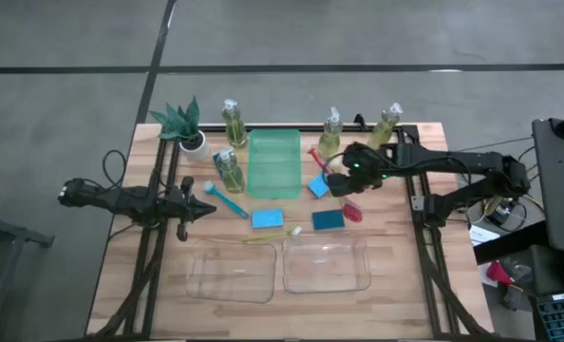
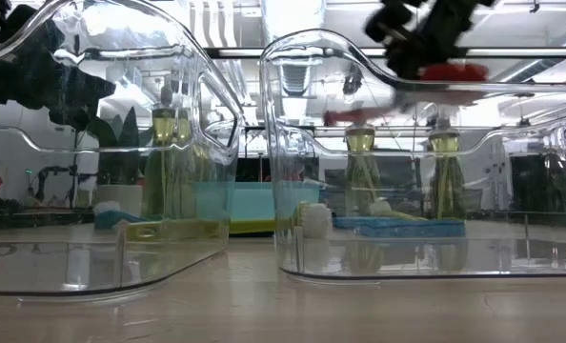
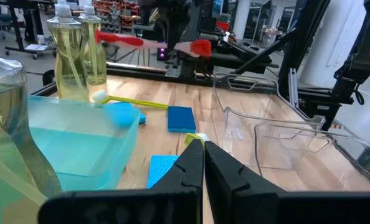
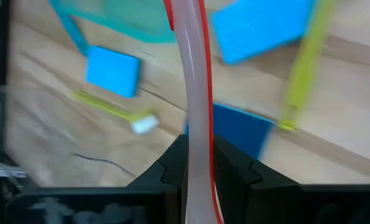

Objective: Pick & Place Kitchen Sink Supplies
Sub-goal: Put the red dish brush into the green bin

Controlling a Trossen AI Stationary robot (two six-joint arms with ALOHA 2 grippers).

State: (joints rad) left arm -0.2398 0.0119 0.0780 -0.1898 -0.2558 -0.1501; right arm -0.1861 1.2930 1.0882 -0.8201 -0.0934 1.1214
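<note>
The green tray (image 1: 273, 163) is taken as the landmark. The red brush (image 1: 339, 186) is held above the table, to the right of the tray, by the right gripper (image 1: 345, 182); its jaws are closed narrowly on the pale, red-edged handle, as is seen in the right wrist view (image 4: 196, 93). The red head of the brush is seen near the front right corner of the tray. The left gripper (image 1: 209, 206) is found to the left of the tray's front end, with its jaws pressed together and nothing between them. Four bottles are standing around the tray: one (image 1: 234, 122) at its back left corner, one (image 1: 229, 169) just beside its left edge, and two (image 1: 330, 133) (image 1: 387, 124) to its right. A blue brush (image 1: 225, 199) is lying at the front left of the tray. Blue sponges (image 1: 268, 218) (image 1: 328, 219) and a yellow brush (image 1: 272, 235) are lying in front of the tray, and a third sponge (image 1: 318, 186) lies at its front right. Further to the front, two clear bins (image 1: 327, 264) (image 1: 233, 273) are placed side by side.
</note>
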